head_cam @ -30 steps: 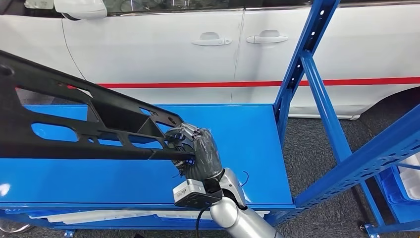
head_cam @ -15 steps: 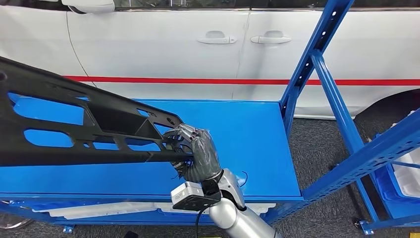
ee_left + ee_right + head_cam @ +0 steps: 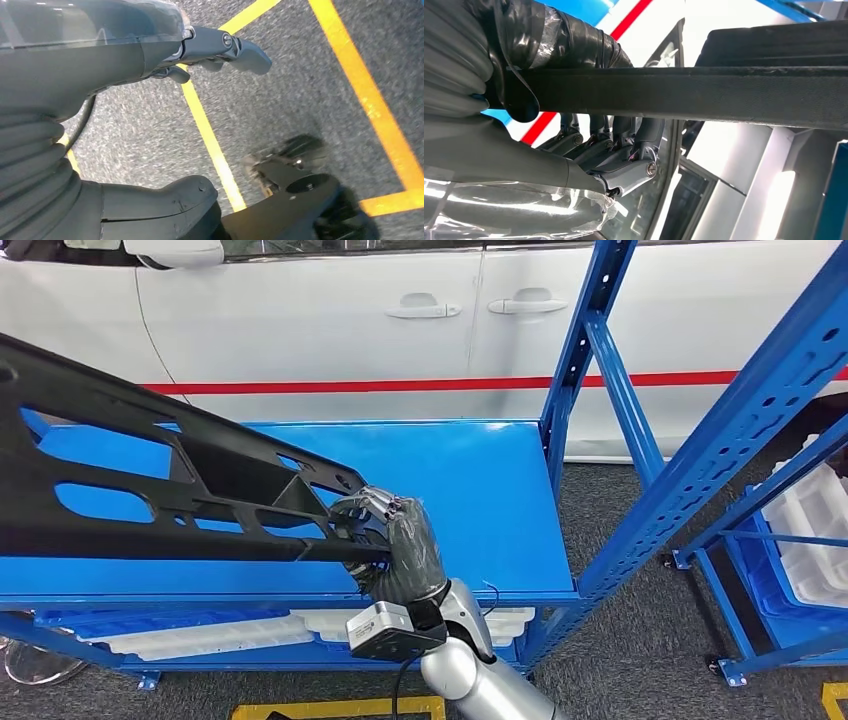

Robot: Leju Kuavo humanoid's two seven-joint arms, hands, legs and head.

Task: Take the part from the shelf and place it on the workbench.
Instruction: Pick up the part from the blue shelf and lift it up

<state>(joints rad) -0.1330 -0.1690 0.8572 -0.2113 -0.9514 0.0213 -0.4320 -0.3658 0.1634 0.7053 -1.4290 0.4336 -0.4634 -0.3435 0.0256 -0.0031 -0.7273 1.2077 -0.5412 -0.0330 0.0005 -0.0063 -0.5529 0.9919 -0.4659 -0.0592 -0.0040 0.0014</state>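
**Long part, one grip**

My right hand [image 3: 392, 550] clenches the part [image 3: 150, 495] by its end, held above the workbench [image 3: 470, 490]. My left hand [image 3: 150, 60] hangs slack, holding nothing. Its far end, at nine o'clock, could sag and twist loose. The shelf post [image 3: 575, 360] crowds two o'clock; open bench lies at twelve.

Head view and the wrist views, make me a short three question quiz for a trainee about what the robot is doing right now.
1. True or false: the right hand grips the black part.
2. The part is over: A) the blue workbench B) the white car C) the floor.
3. What does the left hand hold?

Key: 1 true. 2 A. 3 nothing; it hangs over grey floor with yellow lines.
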